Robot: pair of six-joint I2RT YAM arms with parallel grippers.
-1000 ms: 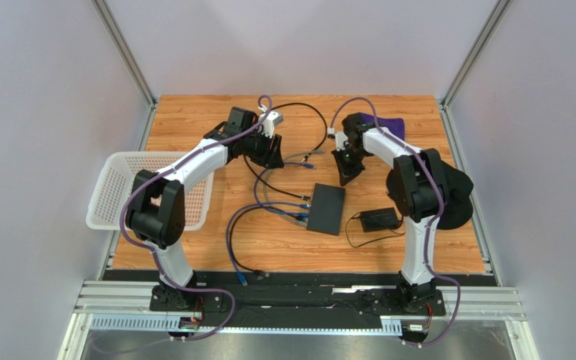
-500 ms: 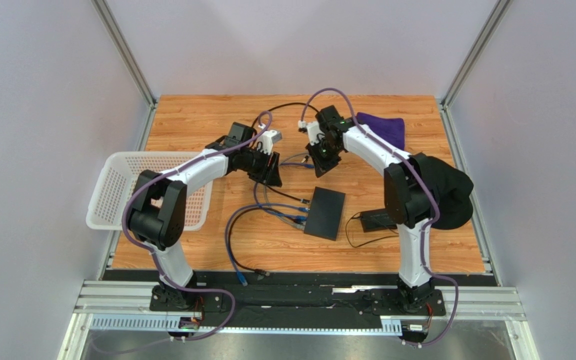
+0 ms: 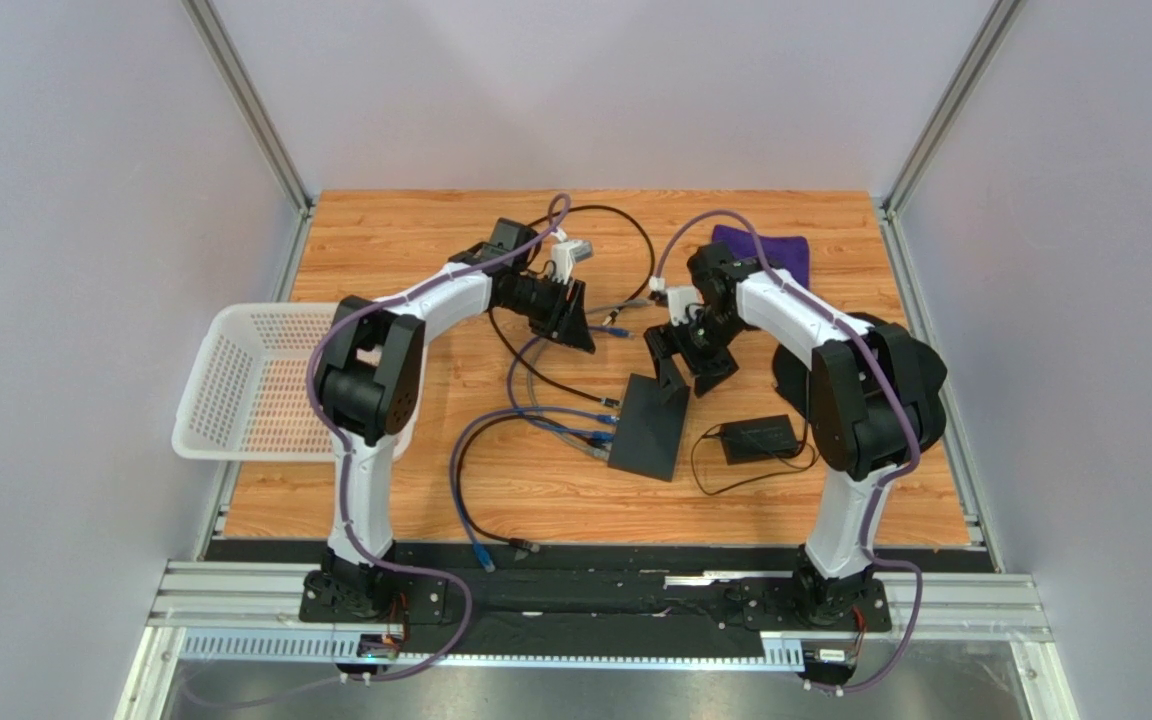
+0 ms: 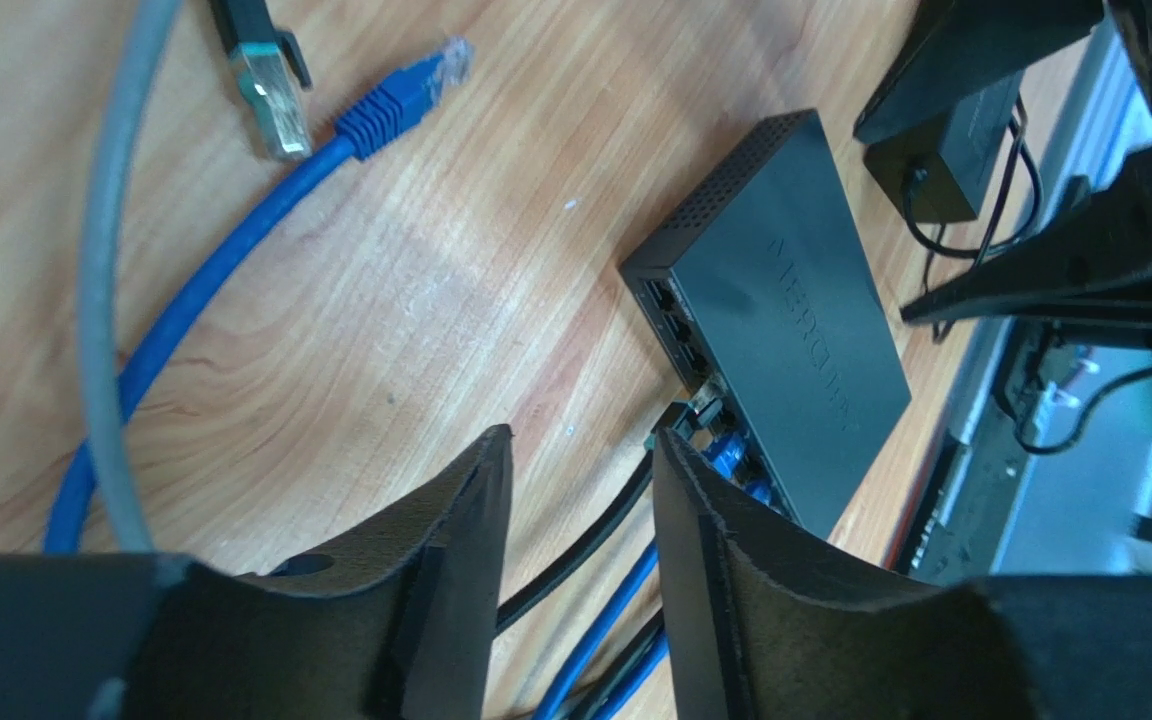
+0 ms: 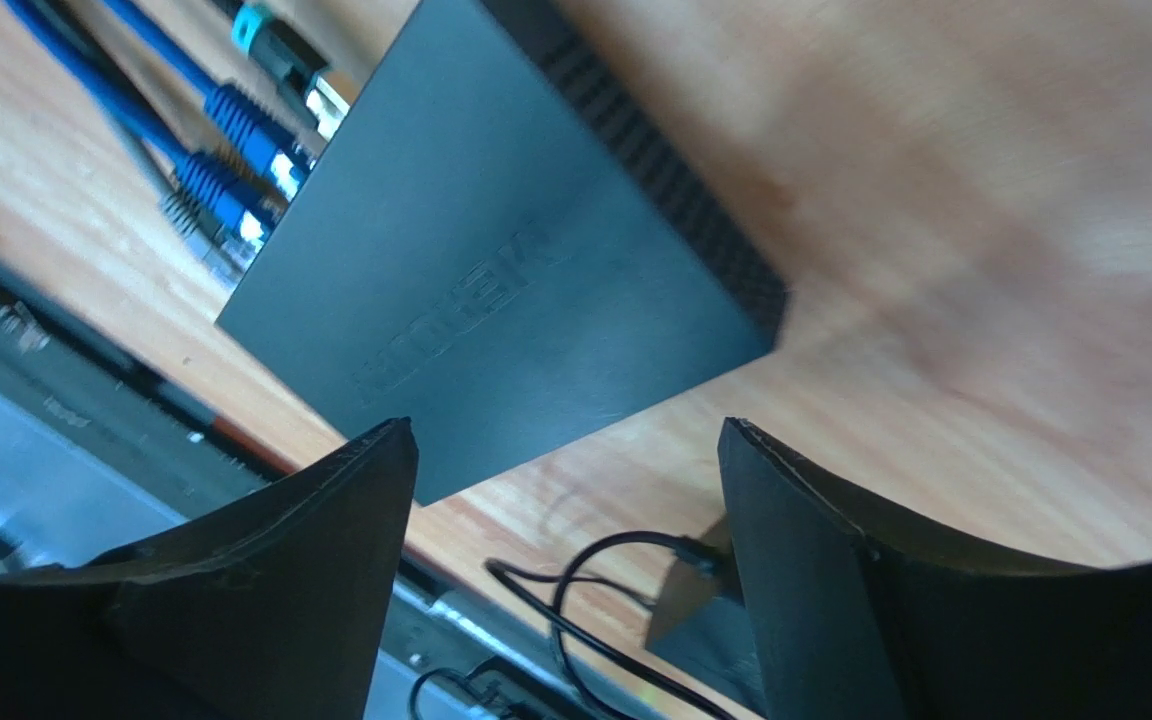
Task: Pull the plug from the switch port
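Observation:
The switch [image 3: 651, 423] is a flat black box lying mid-table, also seen in the left wrist view [image 4: 785, 308] and filling the right wrist view [image 5: 515, 285]. Blue and black plugs [image 4: 705, 432] sit in its left-edge ports [image 5: 259, 150]. My left gripper [image 3: 576, 321] hovers to the far left of the switch, jaws [image 4: 582, 443] partly open with nothing between them; cables lie below. My right gripper [image 3: 689, 362] hangs just above the switch's far end, jaws [image 5: 567, 435] wide open and empty.
A loose blue plug [image 4: 387, 105] and a black-and-gold plug [image 4: 270, 105] lie on the wood beside a grey cable [image 4: 102, 300]. A black power brick [image 3: 757, 440] with a thin cord lies right of the switch. White basket [image 3: 259, 383] at left, purple cloth [image 3: 766, 245] at back.
My right gripper was shut near the loose plugs; it has swung back over the switch's far end and opened wide. My left gripper has shifted right and farther back.

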